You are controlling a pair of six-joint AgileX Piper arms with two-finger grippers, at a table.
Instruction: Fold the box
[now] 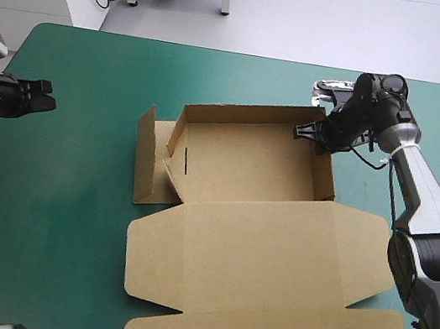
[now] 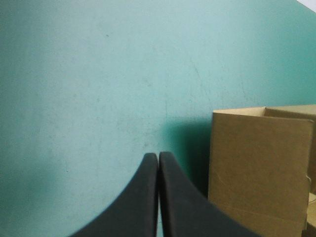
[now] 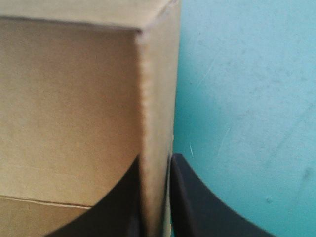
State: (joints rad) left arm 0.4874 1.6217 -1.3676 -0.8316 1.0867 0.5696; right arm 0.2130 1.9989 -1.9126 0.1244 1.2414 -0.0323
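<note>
The high view looked forward and down from above and behind the robot. It took in nearly the whole table, with the far edge near the top.

The left wrist view sat just above the left gripper near the table's left edge. It looked low across bare cover toward the left end of the box, which stood ahead and to one side.

The right wrist view was much closer, looking along the right gripper, which stood open around the box's wall at its far right corner, and board filled half the picture.

All three views shared the box. The high view also showed both grippers, the left one well apart from the box.
</note>
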